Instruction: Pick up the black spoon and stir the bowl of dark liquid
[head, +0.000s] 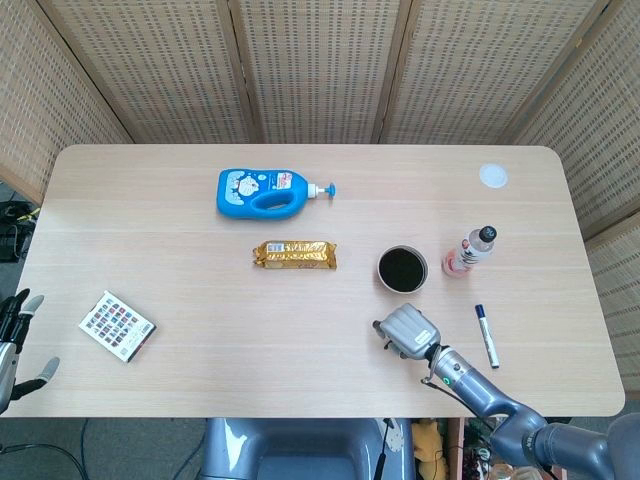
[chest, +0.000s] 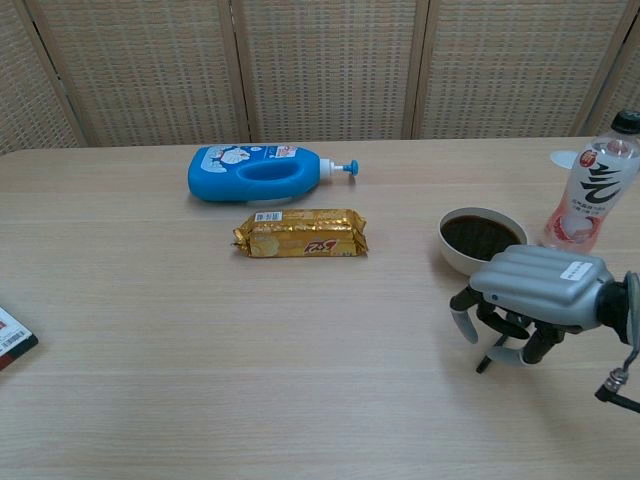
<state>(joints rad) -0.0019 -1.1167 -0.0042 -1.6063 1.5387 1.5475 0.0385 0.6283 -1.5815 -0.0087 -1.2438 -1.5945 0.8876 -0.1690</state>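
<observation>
The black spoon (chest: 483, 362) lies on the table, with only its near tip showing from under my right hand (chest: 535, 290). That hand sits low over the spoon, its fingers curled down around the handle. Whether they grip it is hidden. From the head view the right hand (head: 408, 330) covers the spoon completely. The white bowl of dark liquid (chest: 480, 238) stands just behind the hand, a little apart from it, and shows as a dark-filled bowl (head: 402, 268) from above. My left hand (head: 18, 335) hangs off the table's near left edge, fingers apart and holding nothing.
A pink drink bottle (chest: 590, 190) stands right of the bowl. A marker (head: 486, 335) lies right of my right hand. A gold snack pack (head: 294, 255) and a blue pump bottle (head: 265, 190) lie mid-table. A patterned card box (head: 117, 326) sits near left, a white lid (head: 493, 176) far right.
</observation>
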